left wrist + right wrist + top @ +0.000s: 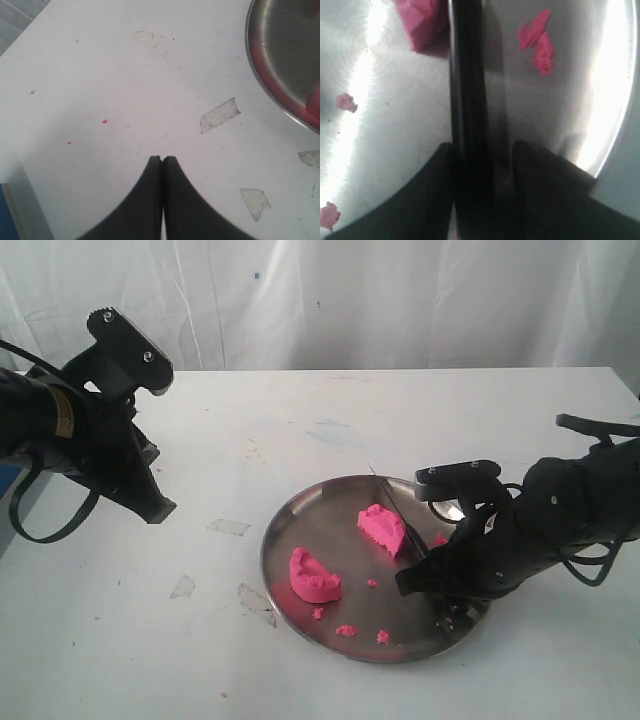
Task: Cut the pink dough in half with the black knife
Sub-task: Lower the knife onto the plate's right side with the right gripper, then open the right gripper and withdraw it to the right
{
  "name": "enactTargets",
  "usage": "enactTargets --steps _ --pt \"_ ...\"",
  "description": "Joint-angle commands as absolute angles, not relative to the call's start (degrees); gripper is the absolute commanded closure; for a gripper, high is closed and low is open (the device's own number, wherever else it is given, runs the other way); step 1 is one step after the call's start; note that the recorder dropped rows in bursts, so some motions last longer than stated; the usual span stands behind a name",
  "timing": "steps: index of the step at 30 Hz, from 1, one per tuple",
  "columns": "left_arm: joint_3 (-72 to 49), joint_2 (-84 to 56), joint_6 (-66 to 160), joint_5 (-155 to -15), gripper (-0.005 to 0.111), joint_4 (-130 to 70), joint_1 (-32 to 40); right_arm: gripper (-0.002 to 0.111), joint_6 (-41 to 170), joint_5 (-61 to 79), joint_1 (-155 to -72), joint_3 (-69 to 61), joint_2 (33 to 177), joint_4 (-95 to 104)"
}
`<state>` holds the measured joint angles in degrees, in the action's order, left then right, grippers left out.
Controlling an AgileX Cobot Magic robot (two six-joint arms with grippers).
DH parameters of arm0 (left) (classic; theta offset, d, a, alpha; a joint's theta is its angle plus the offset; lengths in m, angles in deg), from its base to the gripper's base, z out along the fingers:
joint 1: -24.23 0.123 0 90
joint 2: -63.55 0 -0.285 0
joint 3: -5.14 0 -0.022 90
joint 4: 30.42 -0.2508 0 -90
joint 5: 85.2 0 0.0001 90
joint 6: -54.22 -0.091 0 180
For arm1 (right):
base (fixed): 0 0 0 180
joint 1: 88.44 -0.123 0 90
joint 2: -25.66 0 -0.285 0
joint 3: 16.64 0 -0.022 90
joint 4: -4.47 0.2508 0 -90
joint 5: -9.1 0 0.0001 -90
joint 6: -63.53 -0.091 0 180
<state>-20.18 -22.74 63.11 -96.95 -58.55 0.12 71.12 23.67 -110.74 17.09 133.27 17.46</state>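
The pink dough lies in two chunks on the round metal plate (310,505): one half (381,528) near the middle, the other (314,576) toward the left rim. The black knife (412,537) lies beside the middle chunk, its tip pointing to the plate's far rim. My right gripper (415,580) is low over the plate at the knife's handle end. In the right wrist view the knife (466,75) runs between the fingers of my right gripper (482,150), against one finger with a dark gap to the other. My left gripper (163,158) is shut and holds nothing, left of the plate.
Small pink crumbs (346,630) dot the plate's near side, and more crumbs (537,40) lie beside the knife. Torn tape scraps (219,115) are stuck to the white table left of the plate (280,50). A white curtain hangs behind the table.
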Motion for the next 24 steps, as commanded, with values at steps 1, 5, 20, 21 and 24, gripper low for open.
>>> enactTargets --steps 1,5,20,21,24 --pt "-20.64 -22.32 63.66 -97.13 0.107 -57.83 0.14 0.063 70.8 23.62 -110.28 17.26 133.54 17.89" --pt "-20.64 -22.32 63.7 -97.24 0.107 -57.83 0.14 0.059 70.8 23.28 -110.28 17.26 133.54 17.99" --pt "-20.64 -22.32 63.7 -97.24 0.107 -57.83 0.14 0.06 70.52 23.93 -110.06 17.16 128.76 17.99" --pt "-20.64 -22.32 63.7 -97.24 0.107 -57.83 0.14 0.061 70.21 24.05 -110.06 17.16 127.55 17.99" --pt "-20.64 -22.32 63.7 -97.24 0.107 -57.83 0.14 0.067 70.21 24.9 -108.11 16.73 123.49 17.78"
